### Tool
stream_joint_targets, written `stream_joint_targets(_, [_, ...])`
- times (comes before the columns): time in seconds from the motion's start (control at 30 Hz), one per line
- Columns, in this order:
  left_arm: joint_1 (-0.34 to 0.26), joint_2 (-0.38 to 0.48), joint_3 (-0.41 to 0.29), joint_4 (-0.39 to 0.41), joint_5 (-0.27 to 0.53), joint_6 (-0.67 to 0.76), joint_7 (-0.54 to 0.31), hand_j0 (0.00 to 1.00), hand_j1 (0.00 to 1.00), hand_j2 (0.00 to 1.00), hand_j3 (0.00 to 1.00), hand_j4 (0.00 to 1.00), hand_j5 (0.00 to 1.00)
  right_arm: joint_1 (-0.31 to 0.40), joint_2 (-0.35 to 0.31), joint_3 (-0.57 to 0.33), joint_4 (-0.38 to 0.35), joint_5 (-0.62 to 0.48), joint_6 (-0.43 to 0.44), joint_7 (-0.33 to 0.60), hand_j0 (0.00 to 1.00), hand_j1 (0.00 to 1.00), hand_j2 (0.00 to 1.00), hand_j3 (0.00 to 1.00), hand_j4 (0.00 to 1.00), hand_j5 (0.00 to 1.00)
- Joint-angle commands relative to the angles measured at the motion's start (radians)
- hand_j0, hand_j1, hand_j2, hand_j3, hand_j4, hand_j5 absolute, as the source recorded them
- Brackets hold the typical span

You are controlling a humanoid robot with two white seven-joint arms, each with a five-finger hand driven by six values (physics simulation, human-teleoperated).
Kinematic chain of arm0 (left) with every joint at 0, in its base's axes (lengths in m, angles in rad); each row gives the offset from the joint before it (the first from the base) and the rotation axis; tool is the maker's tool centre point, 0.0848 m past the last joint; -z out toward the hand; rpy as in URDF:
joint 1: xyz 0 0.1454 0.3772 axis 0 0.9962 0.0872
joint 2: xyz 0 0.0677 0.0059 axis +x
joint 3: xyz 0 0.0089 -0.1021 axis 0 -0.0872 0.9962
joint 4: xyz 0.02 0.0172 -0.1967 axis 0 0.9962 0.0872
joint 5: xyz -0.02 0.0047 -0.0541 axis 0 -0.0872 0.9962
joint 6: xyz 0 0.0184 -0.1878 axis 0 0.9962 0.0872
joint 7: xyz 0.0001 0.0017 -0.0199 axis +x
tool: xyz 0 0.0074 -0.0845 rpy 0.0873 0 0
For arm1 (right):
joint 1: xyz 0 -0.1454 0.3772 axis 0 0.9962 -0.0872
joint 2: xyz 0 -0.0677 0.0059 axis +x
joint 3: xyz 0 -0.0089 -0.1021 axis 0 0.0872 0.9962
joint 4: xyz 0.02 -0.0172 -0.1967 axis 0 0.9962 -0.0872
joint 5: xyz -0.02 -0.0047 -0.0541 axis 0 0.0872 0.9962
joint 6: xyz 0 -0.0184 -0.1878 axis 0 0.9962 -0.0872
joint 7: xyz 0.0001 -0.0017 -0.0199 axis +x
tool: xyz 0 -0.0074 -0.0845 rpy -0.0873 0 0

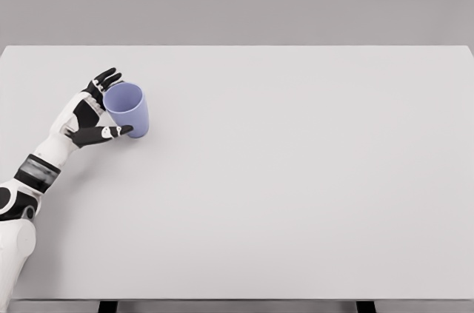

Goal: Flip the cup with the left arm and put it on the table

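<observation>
Cup (128, 109), lavender, unlabeled, upright in left hand (90, 115) on table (296, 180)

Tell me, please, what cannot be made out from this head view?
- Whether the left hand grips the lavender cup: palm contact is hidden behind the cup.
- Whether the cup rests on the table or is lifted: its base is unclear.
- The right arm: outside the frame.

white left arm (22, 202), black joints, black-fingered hand (92, 117) (white-knuckled)
</observation>
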State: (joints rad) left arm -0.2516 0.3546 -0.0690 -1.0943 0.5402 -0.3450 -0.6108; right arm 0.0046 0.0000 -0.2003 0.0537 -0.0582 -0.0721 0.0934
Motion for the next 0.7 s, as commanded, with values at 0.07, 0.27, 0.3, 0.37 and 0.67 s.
stream_joint_targets(0.07, [0.000, 0.004, 0.001, -0.001, 0.010, 0.000, 0.000, 0.99, 0.99, 0.99, 0.99, 0.99, 0.99, 0.000, 0.000, 0.001, 0.000, 0.000, 0.000, 0.000, 1.00, 1.00, 1.00, 1.00, 1.00, 1.00])
stream_joint_targets(0.27, [0.009, 0.046, 0.003, -0.010, 0.021, 0.001, 0.000, 0.99, 0.99, 0.99, 0.99, 0.99, 0.99, 0.000, 0.000, 0.001, 0.000, 0.000, 0.000, 0.000, 1.00, 1.00, 1.00, 1.00, 1.00, 1.00])
stream_joint_targets(0.3, [0.011, 0.053, 0.003, -0.019, 0.021, 0.001, 0.000, 1.00, 1.00, 1.00, 1.00, 1.00, 1.00, 0.000, 0.000, 0.001, 0.000, 0.000, 0.000, 0.000, 1.00, 1.00, 1.00, 1.00, 1.00, 1.00])
stream_joint_targets(0.37, [0.011, 0.081, 0.003, -0.026, 0.034, 0.001, 0.000, 1.00, 1.00, 1.00, 1.00, 1.00, 1.00, 0.000, 0.000, 0.001, 0.000, 0.000, 0.000, 0.000, 1.00, 1.00, 1.00, 1.00, 1.00, 1.00])
stream_joint_targets(0.67, [0.014, 0.257, -0.008, -0.113, 0.044, 0.012, 0.000, 1.00, 1.00, 1.00, 1.00, 1.00, 1.00, 0.000, 0.000, 0.001, 0.000, 0.000, 0.000, 0.000, 1.00, 1.00, 1.00, 1.00, 1.00, 1.00])
